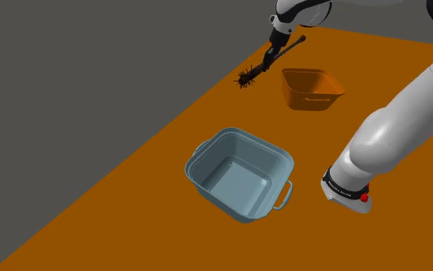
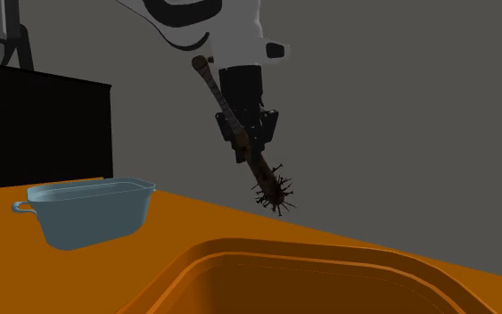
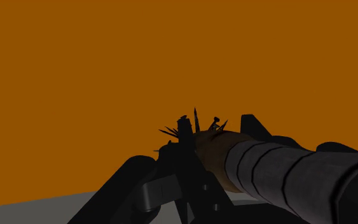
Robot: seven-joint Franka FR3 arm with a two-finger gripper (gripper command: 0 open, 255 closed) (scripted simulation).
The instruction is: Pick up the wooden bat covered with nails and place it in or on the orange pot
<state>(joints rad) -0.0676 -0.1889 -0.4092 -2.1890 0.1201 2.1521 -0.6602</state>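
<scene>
Shoulder view, upper right of the frame: the black gripper [image 1: 271,54] is clamped across the shaft of the nail-studded bat [image 1: 254,72], which hangs clear of the orange table [image 1: 130,200]. The bat slants, with its spiked head low toward the frame's left and its handle end up toward the right. The grasp sits on the bare shaft above the nails, probably so the fingers meet plain wood rather than spikes. The orange pot [image 1: 307,98] stands on the table just below and right of the bat's head in this frame; whether the head is over the rim cannot be told. In the second exterior view the pot's rim runs across the lower foreground and the bat hangs beyond it, mid-frame and well above the table, which suggests height enough to pass the wall. A blue-grey tub [image 1: 211,160] sits at the shoulder view's centre, apart from the pot, and looks irrelevant. The lift appears done. What remains is bringing the head over the pot, lowering it, and letting go.
</scene>
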